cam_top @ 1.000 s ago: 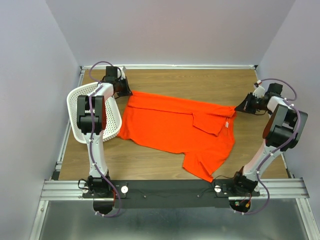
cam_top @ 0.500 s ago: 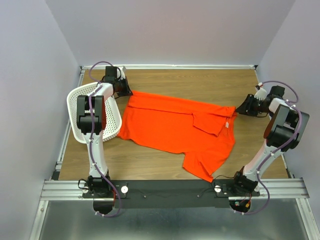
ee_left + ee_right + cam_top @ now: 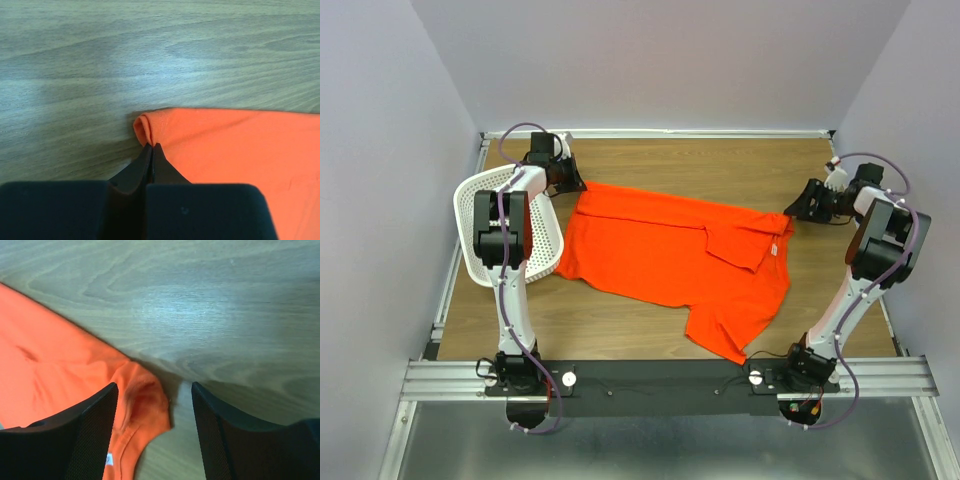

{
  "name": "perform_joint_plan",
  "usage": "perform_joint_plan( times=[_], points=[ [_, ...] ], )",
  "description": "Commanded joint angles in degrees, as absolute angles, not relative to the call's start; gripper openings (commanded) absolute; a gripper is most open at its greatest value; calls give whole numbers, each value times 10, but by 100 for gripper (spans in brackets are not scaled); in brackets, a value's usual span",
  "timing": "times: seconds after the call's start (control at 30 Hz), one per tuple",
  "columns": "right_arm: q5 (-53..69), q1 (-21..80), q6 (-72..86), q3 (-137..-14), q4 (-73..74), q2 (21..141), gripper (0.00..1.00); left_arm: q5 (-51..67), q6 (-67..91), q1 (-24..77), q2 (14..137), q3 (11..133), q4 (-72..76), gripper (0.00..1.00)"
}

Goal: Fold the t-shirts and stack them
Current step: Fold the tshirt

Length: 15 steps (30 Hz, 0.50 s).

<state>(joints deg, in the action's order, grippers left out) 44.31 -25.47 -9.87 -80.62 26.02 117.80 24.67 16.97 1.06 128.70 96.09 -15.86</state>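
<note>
The orange-red t-shirt (image 3: pixel 660 250) lies spread across the wooden table, with one sleeve folded over near its right end and a small white label (image 3: pixel 775 248) by the neck. My left gripper (image 3: pixel 570 185) is at the shirt's far left corner. In the left wrist view it (image 3: pixel 151 146) is shut on a pinched fold of the t-shirt (image 3: pixel 240 145). My right gripper (image 3: pixel 798 212) is at the shirt's far right corner. In the right wrist view it (image 3: pixel 154 386) stands open, and the crumpled corner of the t-shirt (image 3: pixel 55 355) lies loose on the table between its fingers (image 3: pixel 92 430).
A white perforated basket (image 3: pixel 470 215) stands tilted at the left edge, under the left arm. Bare wood runs along the back wall and in front of the shirt. The table's right edge and the side wall are close behind the right gripper.
The right gripper has opened and let go of the shirt's far right corner, which now rests on the table. The left gripper has kept its hold and has not moved.
</note>
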Motion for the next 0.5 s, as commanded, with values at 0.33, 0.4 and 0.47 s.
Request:
perform_joint_plan(
  times=[0.33, 0.4, 0.47],
  points=[
    [447, -237, -117, -809, 312, 1216, 41, 267, 162, 4, 1303, 982, -159, 0],
    [447, -237, -118, -809, 315, 1212, 31, 266, 163, 4, 1303, 983, -160, 0],
    [447, -237, -118, -816, 316, 1211, 17, 265, 163, 4, 1303, 986, -161, 0]
  ],
)
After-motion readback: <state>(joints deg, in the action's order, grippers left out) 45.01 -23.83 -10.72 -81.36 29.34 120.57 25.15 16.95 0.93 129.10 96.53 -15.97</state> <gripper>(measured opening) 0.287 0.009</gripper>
